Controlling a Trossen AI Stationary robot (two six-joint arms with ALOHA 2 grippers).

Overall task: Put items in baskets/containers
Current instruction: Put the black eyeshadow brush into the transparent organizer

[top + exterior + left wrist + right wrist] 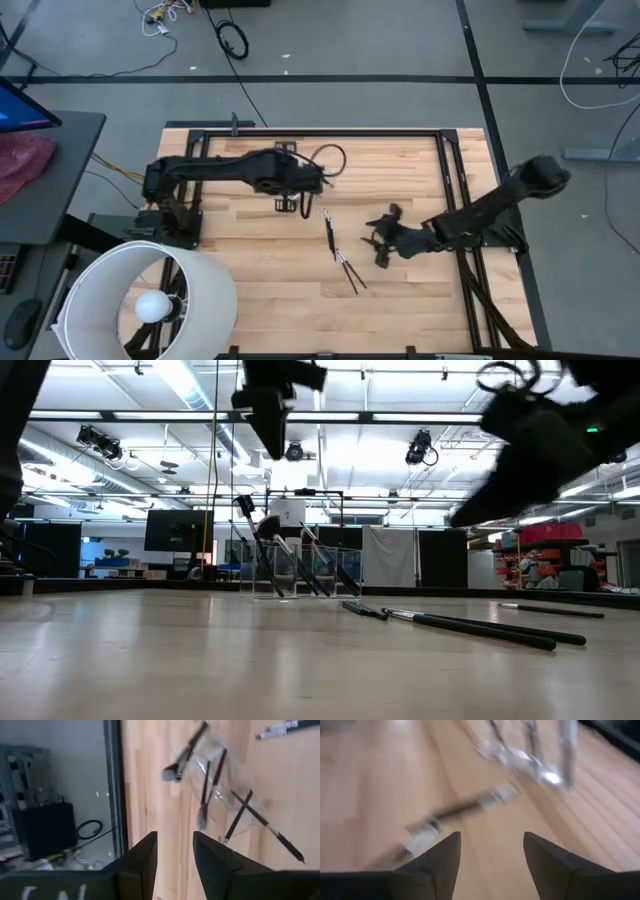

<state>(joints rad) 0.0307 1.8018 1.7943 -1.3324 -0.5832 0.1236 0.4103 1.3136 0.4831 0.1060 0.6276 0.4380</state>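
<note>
A clear plastic cup (220, 785) stands on the wooden table (260, 280) with several slim dark brushes (210, 775) in it, leaning on its rim; it also shows in the low view (290, 565). My left gripper (175, 840) hovers open above and beside the cup (295, 203), nothing between its fingers. More brushes (328, 235) (350, 272) lie flat on the table right of the cup (470, 623). My right gripper (378, 238) hangs open above the table just right of them, fingers wide apart (492, 840), with blurred brushes (465, 810) ahead of it.
A big white lampshade (150, 300) stands at the table's near left corner. Black frame rails (450, 170) run along the table's far and right edges. Bare wood lies in front of the loose brushes.
</note>
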